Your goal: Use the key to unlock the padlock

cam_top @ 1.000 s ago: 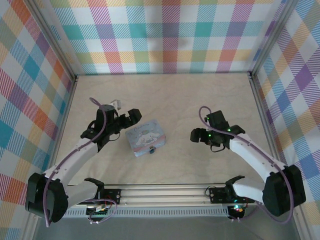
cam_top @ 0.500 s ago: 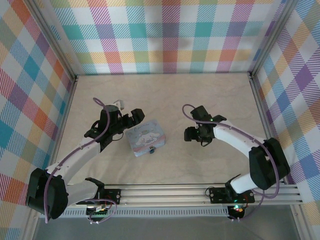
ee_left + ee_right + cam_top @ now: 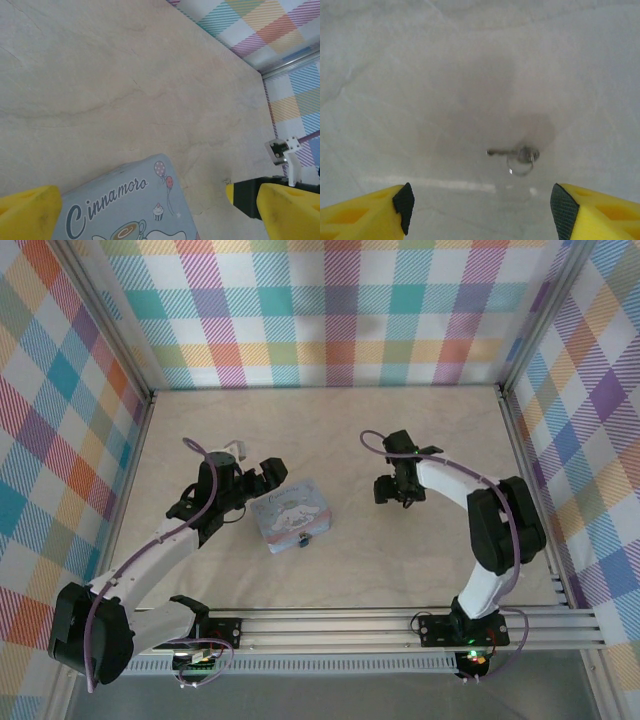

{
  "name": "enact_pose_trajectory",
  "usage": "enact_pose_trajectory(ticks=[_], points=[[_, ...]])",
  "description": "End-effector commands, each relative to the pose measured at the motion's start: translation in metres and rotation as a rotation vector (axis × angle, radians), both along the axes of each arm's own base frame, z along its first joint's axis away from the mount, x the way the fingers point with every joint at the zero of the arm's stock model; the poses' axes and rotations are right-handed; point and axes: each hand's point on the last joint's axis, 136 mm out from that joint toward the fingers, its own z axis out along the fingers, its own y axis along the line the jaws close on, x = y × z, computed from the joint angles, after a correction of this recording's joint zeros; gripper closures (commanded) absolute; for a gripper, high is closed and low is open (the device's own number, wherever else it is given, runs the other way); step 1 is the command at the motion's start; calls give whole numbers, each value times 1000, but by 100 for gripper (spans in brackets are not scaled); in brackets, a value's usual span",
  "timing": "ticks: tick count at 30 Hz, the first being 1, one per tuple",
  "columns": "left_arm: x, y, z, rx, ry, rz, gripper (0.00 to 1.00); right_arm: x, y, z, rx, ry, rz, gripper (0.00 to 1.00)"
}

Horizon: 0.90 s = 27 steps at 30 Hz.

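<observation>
My right gripper (image 3: 479, 202) hangs spread over the key (image 3: 516, 154) on the table (image 3: 395, 75), ready to pinch it, while my left gripper (image 3: 268, 472), also spread, flanks the tin (image 3: 290, 512) with the padlock (image 3: 307, 539) at its near edge.

light: bright, even, soft | shadows: faint under arms | right wrist view: hazy, washed-out, soft focus | glare: pale streak on table below key

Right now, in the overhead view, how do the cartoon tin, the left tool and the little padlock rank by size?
1. pale blue tin, largest by far.
2. left tool, smaller; it may sit nearer the camera, so its look is flattered.
3. padlock, a tiny dark speck at the tin's near edge.
</observation>
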Motion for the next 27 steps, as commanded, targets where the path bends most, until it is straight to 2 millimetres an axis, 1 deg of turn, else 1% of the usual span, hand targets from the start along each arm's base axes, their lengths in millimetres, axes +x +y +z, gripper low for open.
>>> enact_pose_trajectory(ticks=[1,4,7,11,15,19,27], points=[[-5,0,1,0,0,1,0,15,2,1,18,-8,38,26],[-5,0,1,0,1,5,0,21,3,-6,58,10,25,26],[-5,1,-1,4,4,7,0,22,7,-12,74,30,32,26],[-4,0,-2,3,10,6,0,18,6,-23,69,68,25,26],[-4,0,-2,3,11,7,0,12,6,-29,75,100,15,28],[-3,0,-3,5,14,7,0,4,6,-31,80,120,13,33],[-3,-2,-5,1,20,4,0,-6,5,-25,100,114,11,42]])
